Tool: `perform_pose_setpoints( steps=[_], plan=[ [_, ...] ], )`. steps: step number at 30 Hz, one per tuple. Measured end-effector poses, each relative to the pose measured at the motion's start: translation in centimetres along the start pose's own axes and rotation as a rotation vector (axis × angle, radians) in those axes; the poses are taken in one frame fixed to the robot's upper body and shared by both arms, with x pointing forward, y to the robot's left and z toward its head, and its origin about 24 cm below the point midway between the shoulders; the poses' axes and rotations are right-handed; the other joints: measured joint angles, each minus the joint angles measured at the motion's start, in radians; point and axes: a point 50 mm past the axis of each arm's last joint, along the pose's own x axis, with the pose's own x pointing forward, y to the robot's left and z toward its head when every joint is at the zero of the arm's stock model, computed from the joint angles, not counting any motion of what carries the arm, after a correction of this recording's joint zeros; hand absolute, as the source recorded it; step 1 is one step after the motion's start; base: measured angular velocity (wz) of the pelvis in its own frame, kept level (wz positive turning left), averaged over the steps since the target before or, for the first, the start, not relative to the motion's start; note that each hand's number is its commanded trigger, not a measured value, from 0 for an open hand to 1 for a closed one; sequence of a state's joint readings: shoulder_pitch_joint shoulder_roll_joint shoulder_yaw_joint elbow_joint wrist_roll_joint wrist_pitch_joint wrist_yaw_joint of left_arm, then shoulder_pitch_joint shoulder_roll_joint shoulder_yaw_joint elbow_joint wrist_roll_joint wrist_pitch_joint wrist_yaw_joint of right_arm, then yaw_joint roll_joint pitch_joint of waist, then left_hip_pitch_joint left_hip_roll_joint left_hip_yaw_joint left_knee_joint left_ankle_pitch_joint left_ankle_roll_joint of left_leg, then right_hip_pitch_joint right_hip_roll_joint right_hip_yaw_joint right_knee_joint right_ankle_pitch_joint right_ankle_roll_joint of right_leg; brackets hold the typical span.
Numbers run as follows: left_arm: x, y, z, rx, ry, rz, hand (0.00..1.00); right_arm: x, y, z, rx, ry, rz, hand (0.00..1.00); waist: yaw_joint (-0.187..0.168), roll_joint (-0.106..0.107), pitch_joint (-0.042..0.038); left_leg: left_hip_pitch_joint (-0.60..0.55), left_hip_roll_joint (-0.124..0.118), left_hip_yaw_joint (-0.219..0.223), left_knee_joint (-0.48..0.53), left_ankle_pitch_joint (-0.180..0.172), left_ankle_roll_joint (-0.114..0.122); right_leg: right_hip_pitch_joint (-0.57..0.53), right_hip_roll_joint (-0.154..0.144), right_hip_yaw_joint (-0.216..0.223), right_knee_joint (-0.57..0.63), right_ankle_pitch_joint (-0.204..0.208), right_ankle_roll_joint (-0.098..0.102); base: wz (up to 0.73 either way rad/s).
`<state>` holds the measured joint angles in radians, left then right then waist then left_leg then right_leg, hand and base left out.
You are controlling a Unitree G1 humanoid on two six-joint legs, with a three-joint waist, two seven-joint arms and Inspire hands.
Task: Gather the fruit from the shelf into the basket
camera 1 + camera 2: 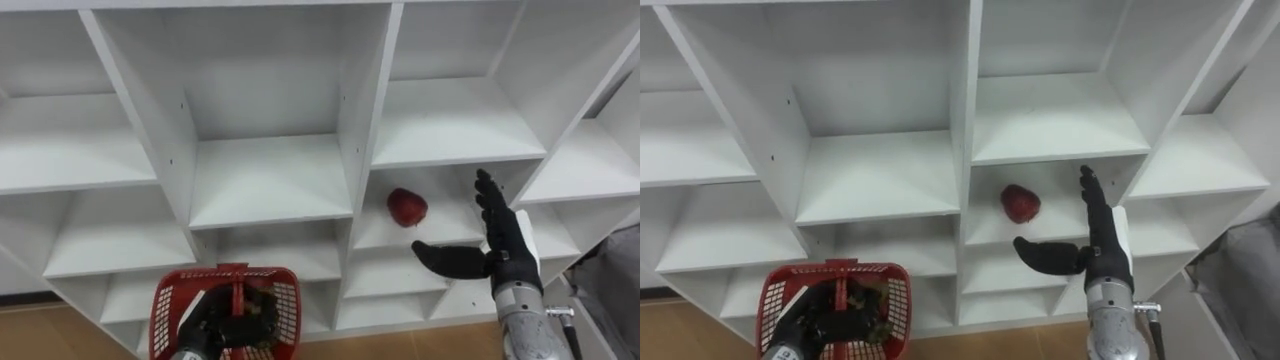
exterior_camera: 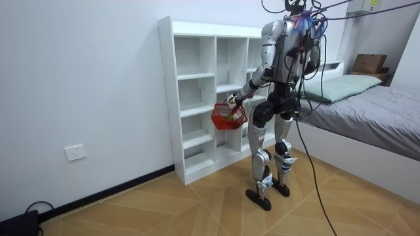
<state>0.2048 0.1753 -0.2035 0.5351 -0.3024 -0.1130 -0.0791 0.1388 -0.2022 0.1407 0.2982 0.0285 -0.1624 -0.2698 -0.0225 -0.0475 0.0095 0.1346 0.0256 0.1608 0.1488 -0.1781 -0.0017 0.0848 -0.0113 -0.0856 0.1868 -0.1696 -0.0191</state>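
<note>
**At a white closet (image 2: 190, 98), a robot's open right hand (image 1: 505, 240) beside a red fruit (image 1: 407, 207)**

Across the whole upper part of the left eye view ran the white closet, a grid of open compartments split by upright panels and flat shelves. In the room view it stood against a pale wall in the centre of the frame, with a grey bed (image 2: 380, 118) at the right edge and a wood-patterned floor (image 2: 197, 203) along the bottom. The robot stood upright on both feet directly before the closet, facing it.

At the lower left of the left eye view hung a red mesh basket (image 1: 168, 310), seen from above. The left hand (image 1: 215, 325) was inside its rim, fingers curled round the red handle that crossed the top. Something yellowish-green lay in the basket, too unclear to name.

At the lower right of centre, the right hand was raised in front of a middle compartment, fingers straight and pointing up, thumb spread out towards the frame's left, holding nothing.

The red fruit, round and apple-like, sat on the shelf of that same compartment, just right of the frame's centre. It lay up and to the left of the thumb, near the hand but apart from it.
</note>
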Motion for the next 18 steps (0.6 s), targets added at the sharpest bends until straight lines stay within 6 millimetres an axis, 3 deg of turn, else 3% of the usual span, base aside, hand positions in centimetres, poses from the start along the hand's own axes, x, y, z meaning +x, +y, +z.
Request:
perform_pose_setpoints(
  steps=[10,18],
  plan=[
    [-0.3,0.0,-0.5,-0.004,0.017,0.002,1.0,0.0,0.0,-0.1,-0.005,0.004,0.001,0.0,0.003,0.002,0.002,0.0,-0.001,-0.012,0.0,0.0,0.0,0.007,-0.002,-0.018,0.0,-0.001,0.001,0.03],
    [-1.0,0.1,-1.5,-0.005,0.054,-0.032,1.0,-0.1,-0.1,-2.1,-0.033,0.098,0.0,0.0,0.006,-0.006,0.0066,-0.003,-0.004,-0.043,0.003,-0.001,-0.001,0.018,-0.008,-0.055,0.0,-0.01,-0.001,0.12]
  ],
)
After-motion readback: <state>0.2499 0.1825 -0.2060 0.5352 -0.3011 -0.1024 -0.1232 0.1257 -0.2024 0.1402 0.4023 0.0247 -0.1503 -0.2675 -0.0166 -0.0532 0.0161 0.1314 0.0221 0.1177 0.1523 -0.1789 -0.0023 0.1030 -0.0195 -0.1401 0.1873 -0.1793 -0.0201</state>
